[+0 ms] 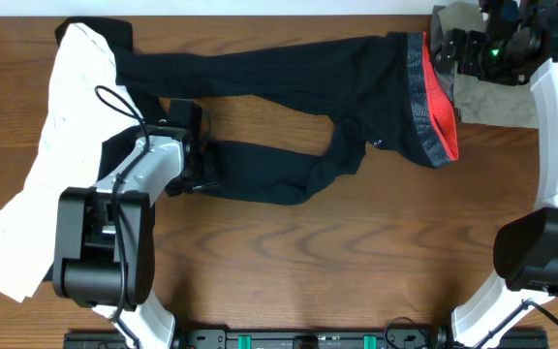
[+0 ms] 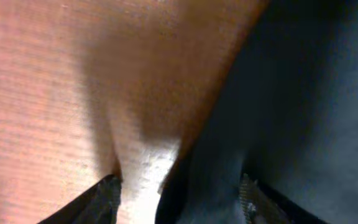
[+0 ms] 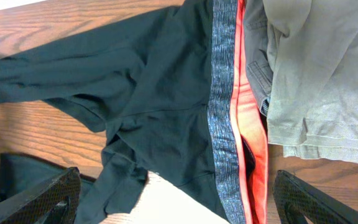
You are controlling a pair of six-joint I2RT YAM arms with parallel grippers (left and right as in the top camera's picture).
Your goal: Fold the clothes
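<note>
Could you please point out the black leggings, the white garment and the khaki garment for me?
black leggings [image 1: 279,68]: overhead view, on the upper leg.
white garment [image 1: 61,136]: overhead view, on its middle.
khaki garment [image 3: 316,74]: right wrist view, on its broad middle.

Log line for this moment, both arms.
left gripper: jaws apart astride leg edge of long black leggings | right gripper: open above grey and red-orange waistband | leggings: unfolded

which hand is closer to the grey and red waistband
Right. The right hand hovers at the upper end of the waistband; the left hand is far off, at a leg end of the leggings.
</note>
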